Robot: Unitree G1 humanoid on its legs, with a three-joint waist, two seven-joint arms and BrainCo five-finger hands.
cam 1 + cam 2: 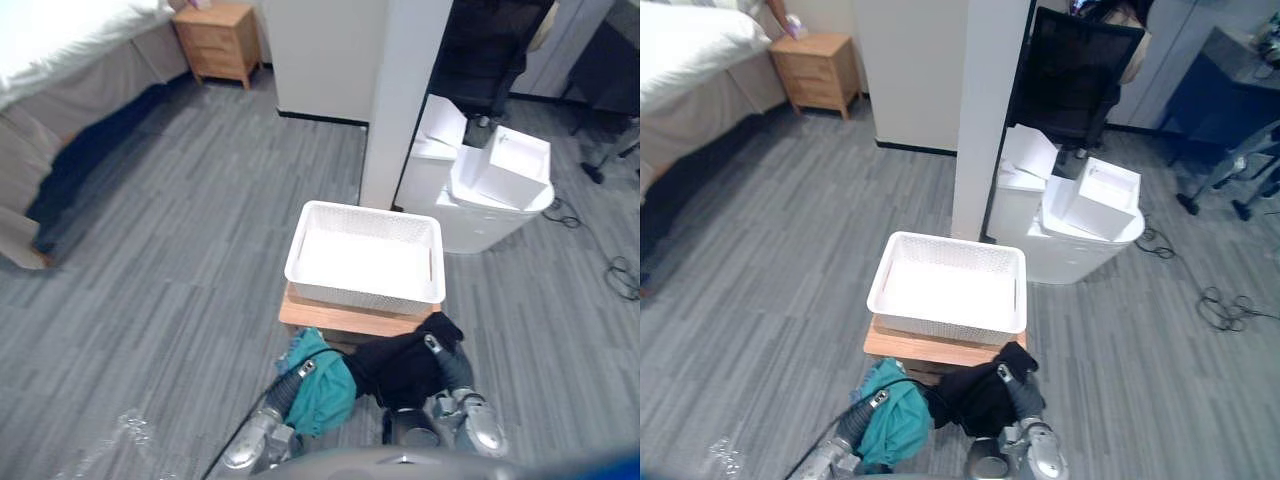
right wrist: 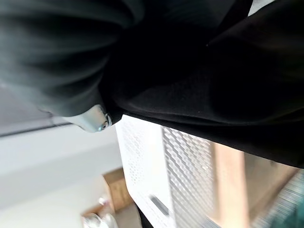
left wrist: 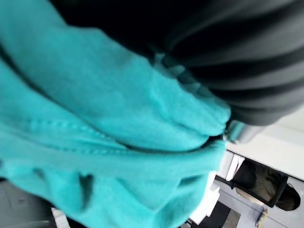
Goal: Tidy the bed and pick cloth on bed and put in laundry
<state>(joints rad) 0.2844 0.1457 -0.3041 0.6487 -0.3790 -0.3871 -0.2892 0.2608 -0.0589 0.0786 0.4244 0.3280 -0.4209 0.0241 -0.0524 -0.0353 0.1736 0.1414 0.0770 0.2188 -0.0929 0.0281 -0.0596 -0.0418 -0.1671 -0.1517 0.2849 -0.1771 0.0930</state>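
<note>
A teal cloth (image 1: 325, 385) hangs bunched in my left hand (image 3: 247, 71), low in the eye views. Beside it, a black cloth (image 1: 405, 365) is held in my right hand (image 2: 47, 47). The two bundles touch each other. Both are just in front of a white perforated laundry basket (image 1: 360, 290), which has nothing in it. The basket rests on a low wooden nightstand (image 1: 340, 318). The fingers of both hands grip the cloths. The bed (image 1: 60, 40), with white bedding and a grey skirt, stands far off at the upper left.
A white pillar (image 1: 400, 100) rises right behind the basket. White bins with boxes on top (image 1: 490, 200) stand to its right, with a black office chair (image 1: 1080, 70) behind them. A wooden nightstand (image 1: 218, 40) stands by the bed. Cables (image 1: 1230, 305) lie on the floor at the right.
</note>
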